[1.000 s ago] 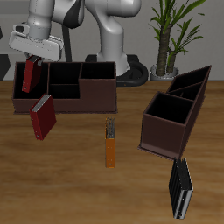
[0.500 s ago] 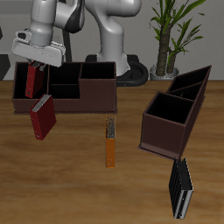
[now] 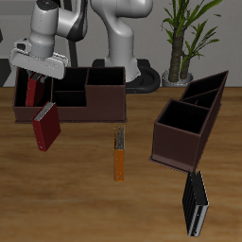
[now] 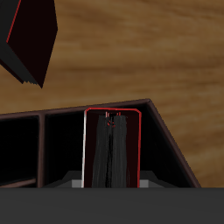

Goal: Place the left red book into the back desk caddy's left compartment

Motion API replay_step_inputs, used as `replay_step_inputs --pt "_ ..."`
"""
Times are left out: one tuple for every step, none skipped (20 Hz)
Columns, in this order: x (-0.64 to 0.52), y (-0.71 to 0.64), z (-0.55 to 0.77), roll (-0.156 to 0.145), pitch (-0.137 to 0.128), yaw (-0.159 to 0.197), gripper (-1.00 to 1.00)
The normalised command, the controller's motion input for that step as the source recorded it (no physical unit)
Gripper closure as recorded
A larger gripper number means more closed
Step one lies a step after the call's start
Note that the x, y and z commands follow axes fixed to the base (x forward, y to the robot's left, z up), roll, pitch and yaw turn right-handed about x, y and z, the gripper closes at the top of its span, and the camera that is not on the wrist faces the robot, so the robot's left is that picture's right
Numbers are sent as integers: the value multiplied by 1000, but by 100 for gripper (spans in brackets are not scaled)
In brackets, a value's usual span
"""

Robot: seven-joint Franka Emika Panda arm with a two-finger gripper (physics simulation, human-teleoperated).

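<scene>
My gripper (image 3: 36, 76) is shut on the left red book (image 3: 33, 92) and holds it upright. The book's lower part is down inside the left compartment (image 3: 43, 88), the wide end bin of the back desk caddy (image 3: 95, 93). In the wrist view the book (image 4: 112, 149) hangs straight down from the gripper (image 4: 112, 180), with the compartment's black interior (image 4: 61, 149) and the caddy wall (image 4: 175, 149) around it. Whether the book touches the bin's floor is hidden.
A second red book (image 3: 44, 126) stands on the table in front of the caddy, also in the wrist view (image 4: 26, 39). A thin orange book (image 3: 119, 153) lies mid-table. A taller slanted caddy (image 3: 189, 118) and a black book (image 3: 196, 203) are nearer the front edge. A plant (image 3: 180, 38) stands behind.
The gripper has come down with the red book, which now sits deeper in the end compartment. The other books and caddies have not moved.
</scene>
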Motion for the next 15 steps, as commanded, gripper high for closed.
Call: replay_step_inputs --pt "73 -275 -292 -123 135 -98 -100" --pt "0 0 0 0 0 0 -100" --pt "26 -198 -112 -105 115 -95 -100" --pt "-49 23 -2 0 0 0 -100" --pt "-16 -115 -12 -48 -12 -36 -100" --pt "-68 -92 31 -51 16 -41 -100" --pt "-34 -8 46 1 -10 -1 -100" --pt "-2 -33 60 -9 -6 5 -100" --pt "-35 12 62 -11 -2 -2 -100" --pt "0 0 0 0 0 0 -100" --pt "-58 27 84 15 -21 20 -100" --pt "-34 51 60 16 -7 4 -100" --pt "-40 121 118 -5 -11 46 -100" --pt "-40 33 74 22 -15 -15 -100" --pt "-5 119 120 15 -12 40 -100"
